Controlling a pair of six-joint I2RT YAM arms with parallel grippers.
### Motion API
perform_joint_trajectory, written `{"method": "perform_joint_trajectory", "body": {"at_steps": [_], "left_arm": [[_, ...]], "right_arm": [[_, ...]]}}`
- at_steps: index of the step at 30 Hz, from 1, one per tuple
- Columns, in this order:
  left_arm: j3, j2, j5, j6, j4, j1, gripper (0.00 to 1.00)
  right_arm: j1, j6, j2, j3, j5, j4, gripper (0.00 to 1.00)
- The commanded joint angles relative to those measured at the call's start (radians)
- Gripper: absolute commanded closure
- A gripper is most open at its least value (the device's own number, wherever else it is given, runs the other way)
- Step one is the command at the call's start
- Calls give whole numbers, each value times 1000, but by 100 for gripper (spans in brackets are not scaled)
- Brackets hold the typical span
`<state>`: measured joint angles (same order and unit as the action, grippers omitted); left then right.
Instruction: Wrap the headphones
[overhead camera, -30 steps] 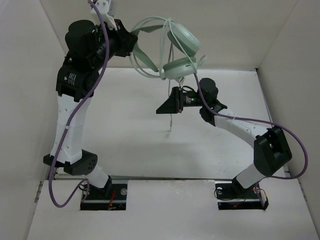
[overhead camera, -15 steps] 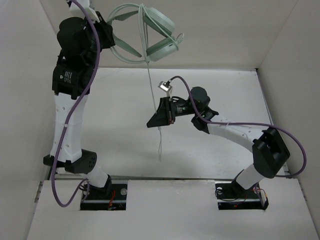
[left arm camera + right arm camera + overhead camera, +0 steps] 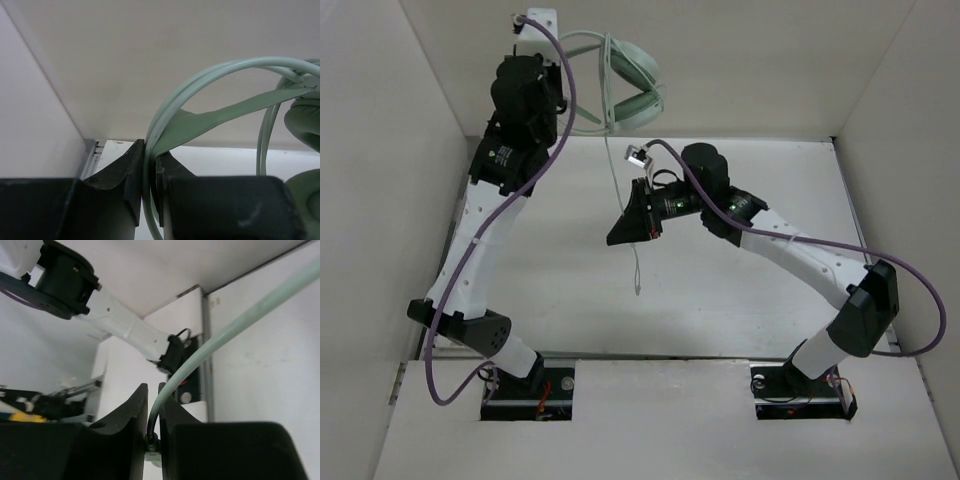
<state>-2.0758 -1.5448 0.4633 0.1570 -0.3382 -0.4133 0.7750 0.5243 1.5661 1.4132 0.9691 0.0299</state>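
Headphones point(image 3: 630, 85) held aloft, cable caught below.
Left fingers point(image 3: 159, 167) clamp tight on the headband point(image 3: 210, 112); right fingers point(image 3: 145, 405), nearly closed, pinch the dangling cable point(image 3: 220, 337) above the tabletop point(image 3: 560, 270).

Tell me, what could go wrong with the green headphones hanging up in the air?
1. The left gripper holds the headphones only by the thin headband, high above the table. If the headband slips, they could fall.
2. The right gripper pinches the cable. A hard pull might strain it or tug the headband loose.
3. The cable's loose end dangles and could snag during wrapping.
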Motion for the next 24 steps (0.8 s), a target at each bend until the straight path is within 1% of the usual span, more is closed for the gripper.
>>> {"method": "perform_joint_trajectory", "body": {"at_steps": [1,2,4,6,10,12,13,15,17,20,24], "left_arm": [[170,103,95,229,324,-80,99],[196,110,91,248,332,-87,99],[278,133,90,292,341,-120,99],[331,146,86,305,323,-132,99],[397,153,57,332,205,-149,99],[417,160,41,346,154,-166,99],[424,163,34,349,136,-176,99],[436,169,21,349,107,-192,99],[439,170,5,342,64,-201,99],[441,170,-31,332,13,-207,99],[425,172,-115,285,-103,-224,99]], "right_arm": [[14,-419,-35,205,-154,417,97],[14,-461,-35,222,-183,453,97],[25,-606,-37,274,-304,568,96],[33,-735,-37,317,-429,655,95],[36,-986,-8,430,-685,835,96],[43,-1098,-3,454,-821,875,97],[56,-1165,-6,446,-916,878,97],[76,-1283,-11,417,-1077,860,99],[82,-1406,-21,365,-1232,780,100],[71,-1519,-24,325,-1357,650,100],[48,-1635,-24,265,-1431,484,100]]}}
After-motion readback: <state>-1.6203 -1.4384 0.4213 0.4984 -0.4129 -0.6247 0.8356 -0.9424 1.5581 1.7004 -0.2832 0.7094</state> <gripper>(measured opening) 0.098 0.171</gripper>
